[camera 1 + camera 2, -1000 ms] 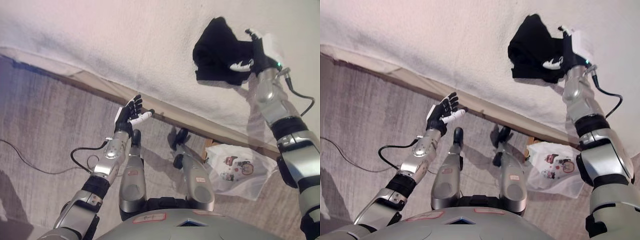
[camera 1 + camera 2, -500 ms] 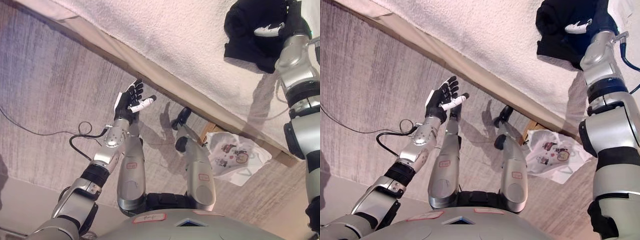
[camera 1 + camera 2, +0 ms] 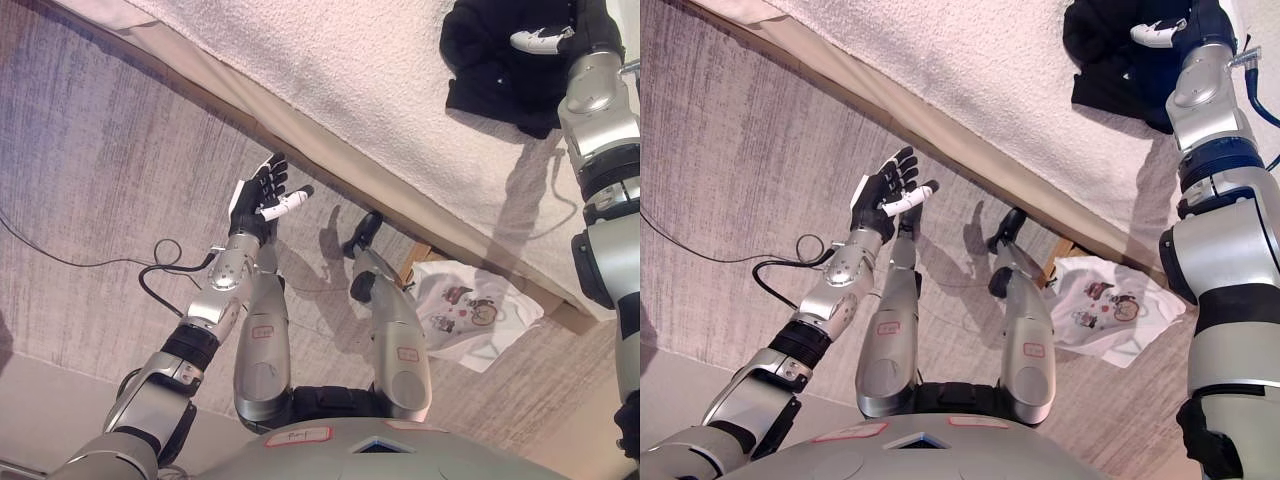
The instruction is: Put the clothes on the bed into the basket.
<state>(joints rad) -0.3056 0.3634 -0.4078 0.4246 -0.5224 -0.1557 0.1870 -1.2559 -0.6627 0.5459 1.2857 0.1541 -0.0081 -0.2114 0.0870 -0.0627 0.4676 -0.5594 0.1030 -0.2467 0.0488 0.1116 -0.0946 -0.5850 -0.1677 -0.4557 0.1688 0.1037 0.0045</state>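
A black garment [image 3: 495,55] lies bunched on the white bed [image 3: 360,90] at the top right. My right hand [image 3: 585,30] is on the garment's right side, at the view's top edge, partly cut off and its white thumb light against the cloth. It also shows in the right eye view [image 3: 1200,22]. My left hand [image 3: 258,205] is open, palm up, held over the floor just in front of the bed's edge. It holds nothing. No basket is in view.
The bed's wooden side rail [image 3: 330,180] runs diagonally across the view. A white printed plastic bag [image 3: 470,315] lies on the grey carpet [image 3: 90,170] at the lower right, by the bed's edge.
The view has swung down and toward the floor since one second ago. The right hand stays on the black garment. The left hand keeps its open pose.
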